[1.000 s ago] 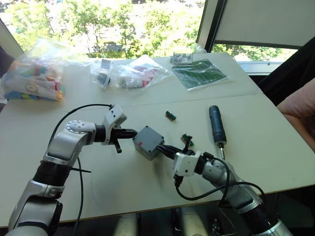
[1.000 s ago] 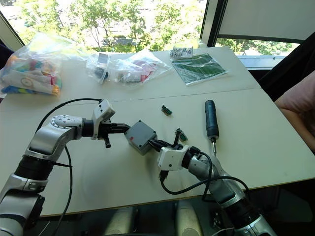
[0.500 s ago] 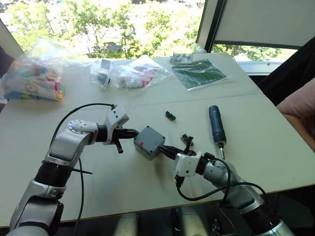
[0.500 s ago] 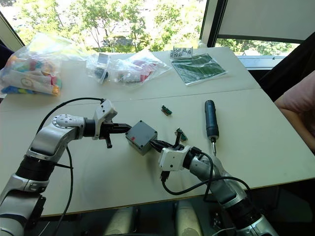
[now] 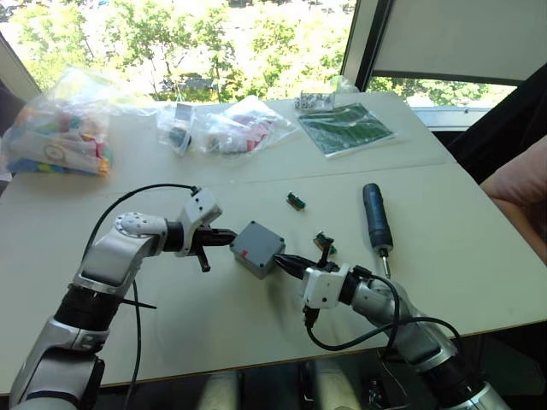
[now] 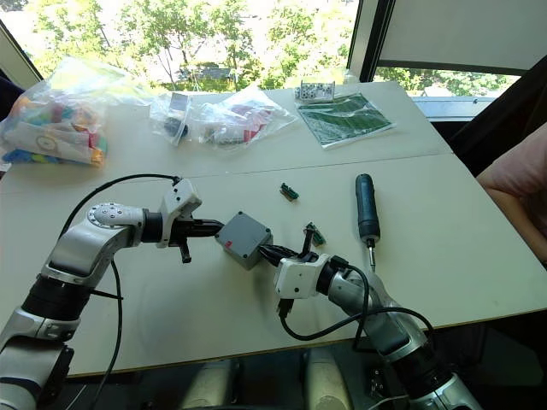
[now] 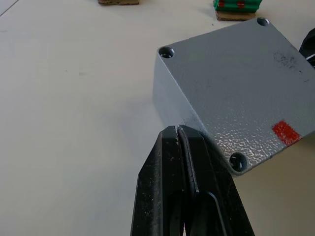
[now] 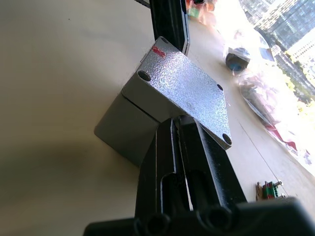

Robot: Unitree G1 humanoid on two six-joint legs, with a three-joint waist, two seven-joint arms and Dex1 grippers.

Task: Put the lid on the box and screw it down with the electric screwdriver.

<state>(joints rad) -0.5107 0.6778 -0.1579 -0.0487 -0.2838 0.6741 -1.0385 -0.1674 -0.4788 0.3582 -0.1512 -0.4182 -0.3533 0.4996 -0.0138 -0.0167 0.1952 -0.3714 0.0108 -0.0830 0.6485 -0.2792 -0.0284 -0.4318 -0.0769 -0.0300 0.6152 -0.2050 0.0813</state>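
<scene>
Lid (image 5: 259, 242) on box (image 8: 129, 129) | closed end effectors (image 7: 179, 135) touch opposite edges

No word, number or brand can be read anywhere on the table. The only sign is a small red rectangular mark (image 7: 286, 133) on the textured top face of the small grey plastic box (image 5: 256, 248), close to one corner screw hole; it carries no lettering. Beyond the box, towards the window, the flat green printed sheet in a clear sleeve (image 5: 346, 127) and the clear plastic bags of coloured parts (image 5: 56, 137) show print too small to read.
</scene>
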